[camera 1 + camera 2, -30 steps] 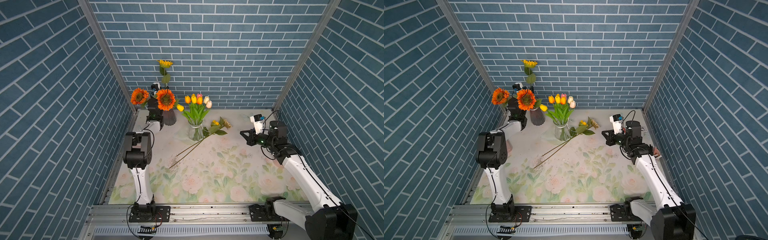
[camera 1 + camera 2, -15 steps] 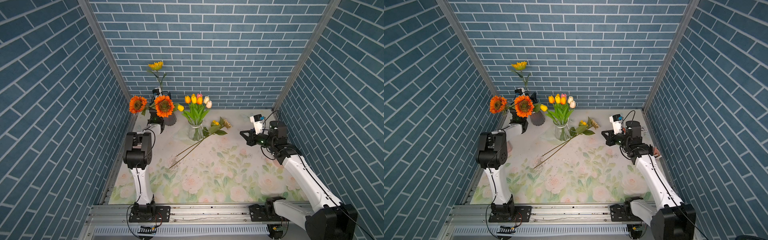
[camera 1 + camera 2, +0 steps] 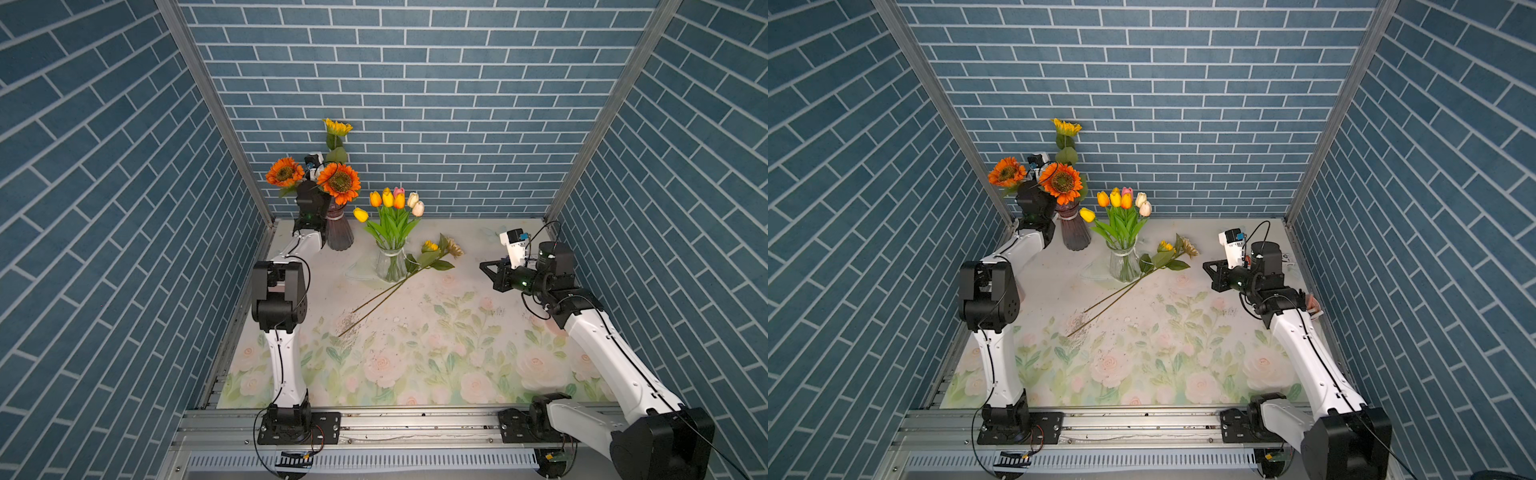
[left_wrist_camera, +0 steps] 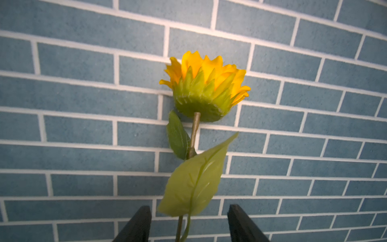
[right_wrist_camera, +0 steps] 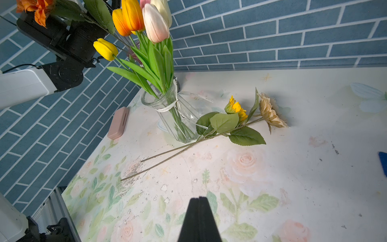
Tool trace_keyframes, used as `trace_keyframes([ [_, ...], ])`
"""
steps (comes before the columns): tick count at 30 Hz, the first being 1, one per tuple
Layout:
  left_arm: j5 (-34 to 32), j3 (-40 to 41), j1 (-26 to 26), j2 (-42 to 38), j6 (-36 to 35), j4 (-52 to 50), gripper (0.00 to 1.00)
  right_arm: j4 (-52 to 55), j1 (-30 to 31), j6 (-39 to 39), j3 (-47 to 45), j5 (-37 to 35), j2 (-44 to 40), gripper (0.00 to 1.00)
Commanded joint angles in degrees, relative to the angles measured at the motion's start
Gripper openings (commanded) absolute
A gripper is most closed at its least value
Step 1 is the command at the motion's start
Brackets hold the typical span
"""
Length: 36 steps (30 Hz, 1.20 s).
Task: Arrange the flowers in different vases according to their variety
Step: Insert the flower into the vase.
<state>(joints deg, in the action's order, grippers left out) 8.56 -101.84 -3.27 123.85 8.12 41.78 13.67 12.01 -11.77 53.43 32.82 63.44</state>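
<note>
- Your left gripper (image 4: pixel 189 209) is spread around the stem (image 4: pixel 194 130) of the yellow sunflower (image 4: pixel 206 88); draw back straight, clear of the leaf (image 4: pixel 194 182).
- The stem seems seated in the purple vase (image 3: pixel 340 233).
- Your right gripper (image 5: pixel 199 204) is pressed together, empty.

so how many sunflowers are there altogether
5. Two orange ones and a tall yellow one rise at the dark vase; a small yellow one and a cream one lie on the mat beside the clear vase. Others may be hidden.
</note>
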Motion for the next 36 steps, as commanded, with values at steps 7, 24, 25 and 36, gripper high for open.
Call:
trace_keyframes([
  [7, 5.62, -12.14, -0.16, 4.05, -1.09, -6.36, 0.66, -1.1, 0.29, -0.62, 1.38, 0.98, 1.13, 0.0],
  [24, 5.5, -24.06, -0.27, 6.63, -2.85, -6.96, 0.78, -1.39, 0.52, -0.64, 1.63, 1.37, 1.51, 0.0],
  [25, 5.28, -25.2, -0.25, 7.08, -3.0, -6.9, 0.78, -1.3, 0.55, -0.67, 1.64, 1.35, 1.5, 0.0],
  [36, 4.23, -28.5, -0.25, 6.61, -3.63, -4.61, 0.84, -1.19, 0.6, -0.62, 1.92, 1.28, 1.27, 0.0],
])
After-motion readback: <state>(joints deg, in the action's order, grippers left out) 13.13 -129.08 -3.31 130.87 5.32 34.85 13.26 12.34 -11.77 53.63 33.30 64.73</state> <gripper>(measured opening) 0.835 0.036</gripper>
